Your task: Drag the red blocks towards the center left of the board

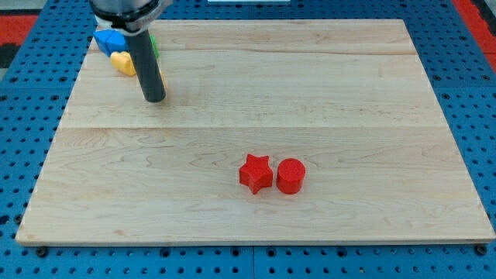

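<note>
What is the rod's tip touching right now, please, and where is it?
My tip: touching a yellow block mostly hidden behind it, in the view's upper left, just right of the other yellow block, far from the red star and red cylinder.

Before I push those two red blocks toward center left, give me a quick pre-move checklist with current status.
1. Both targets seen: red star block and red cylinder block, side by side at lower middle: ok.
2. My tip placed on their right side for a leftward push: not ok; it sits far up-left of them.
3. Tip clear of the yellow blocks, blue block and green block in the top-left corner: not ok; it is against a yellow block behind it.
4. Board between reds and center left unobstructed: ok.
5. Red blocks touching: cannot tell.
</note>
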{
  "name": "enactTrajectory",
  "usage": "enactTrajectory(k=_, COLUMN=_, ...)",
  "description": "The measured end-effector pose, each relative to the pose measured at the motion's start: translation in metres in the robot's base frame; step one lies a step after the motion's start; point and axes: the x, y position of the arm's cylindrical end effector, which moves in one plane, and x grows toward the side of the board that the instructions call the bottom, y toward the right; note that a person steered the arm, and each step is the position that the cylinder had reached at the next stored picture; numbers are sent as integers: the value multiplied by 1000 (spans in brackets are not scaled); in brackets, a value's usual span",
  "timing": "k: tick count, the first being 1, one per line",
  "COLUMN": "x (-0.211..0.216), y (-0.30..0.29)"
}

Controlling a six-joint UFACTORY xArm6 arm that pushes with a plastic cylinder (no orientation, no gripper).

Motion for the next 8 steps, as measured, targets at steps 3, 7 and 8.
enactTrajectory(k=3, x=41, y=230)
enactTrajectory(k=7, x=158, y=98)
enactTrajectory(k=8, x=158, y=131)
